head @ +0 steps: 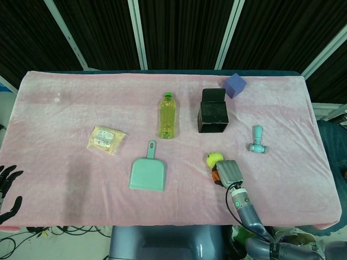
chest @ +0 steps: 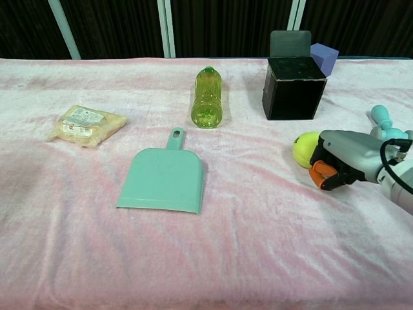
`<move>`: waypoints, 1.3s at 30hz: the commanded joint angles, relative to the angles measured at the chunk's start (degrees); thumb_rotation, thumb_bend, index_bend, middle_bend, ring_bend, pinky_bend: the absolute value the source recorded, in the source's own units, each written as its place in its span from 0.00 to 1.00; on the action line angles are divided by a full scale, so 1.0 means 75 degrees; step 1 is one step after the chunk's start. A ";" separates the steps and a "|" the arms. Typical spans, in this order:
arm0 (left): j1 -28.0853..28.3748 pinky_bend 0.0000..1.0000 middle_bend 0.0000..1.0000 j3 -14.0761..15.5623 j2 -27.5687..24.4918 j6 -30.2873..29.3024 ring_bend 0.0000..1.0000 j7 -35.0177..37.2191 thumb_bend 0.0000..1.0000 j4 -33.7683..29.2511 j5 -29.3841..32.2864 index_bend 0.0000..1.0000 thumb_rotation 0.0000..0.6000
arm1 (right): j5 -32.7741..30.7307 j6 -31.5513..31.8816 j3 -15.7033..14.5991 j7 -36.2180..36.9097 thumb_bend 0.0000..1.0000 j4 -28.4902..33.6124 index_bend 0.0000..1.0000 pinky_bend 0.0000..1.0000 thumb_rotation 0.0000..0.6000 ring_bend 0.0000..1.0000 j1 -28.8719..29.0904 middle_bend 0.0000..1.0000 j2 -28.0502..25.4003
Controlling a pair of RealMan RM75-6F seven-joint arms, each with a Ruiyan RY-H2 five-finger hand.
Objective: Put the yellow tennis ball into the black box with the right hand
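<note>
A pink cloth covers the tabletop before dark curtains. The left hand hangs off the left edge, fingers spread, empty. Then come a snack packet, a teal dustpan, a green bottle and the black box, open at the front. The yellow tennis ball lies on the cloth below the box, touching the right hand; its fingers curl beside the ball, grip indeterminate.

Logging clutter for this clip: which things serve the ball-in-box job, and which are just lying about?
Job: tennis ball, black box, right hand.
Lying about: bottle, dustpan, snack packet, purple block, teal toy, left hand.
</note>
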State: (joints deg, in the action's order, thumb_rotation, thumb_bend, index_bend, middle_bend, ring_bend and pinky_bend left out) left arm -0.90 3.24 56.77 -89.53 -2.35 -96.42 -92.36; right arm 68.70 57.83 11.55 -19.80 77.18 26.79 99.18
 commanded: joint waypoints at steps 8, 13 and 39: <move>0.0066 0.02 0.10 -0.0026 -0.0033 0.0150 0.03 -0.0087 0.44 0.0020 0.0057 0.16 1.00 | -0.0471 -0.0367 0.0344 0.0124 0.78 -0.0916 1.00 1.00 1.00 1.00 0.0499 1.00 0.0481; 0.0086 0.02 0.10 -0.0049 -0.0037 0.0187 0.03 -0.0093 0.44 0.0004 0.0095 0.16 1.00 | -0.0677 -0.0477 0.0566 0.0264 0.78 -0.1296 1.00 1.00 1.00 1.00 0.0723 1.00 0.0657; 0.0080 0.02 0.10 -0.0117 -0.0041 0.0203 0.03 -0.0112 0.44 -0.0036 0.0221 0.16 1.00 | -0.1649 -0.1302 0.1537 0.0597 0.78 -0.3722 1.00 1.00 1.00 1.00 0.2179 1.00 0.1580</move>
State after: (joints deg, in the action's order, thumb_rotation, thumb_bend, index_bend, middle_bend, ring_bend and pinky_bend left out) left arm -0.31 2.36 56.47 -88.01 -3.19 -96.69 -90.70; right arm 56.71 48.53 22.91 -15.40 50.06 42.55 110.55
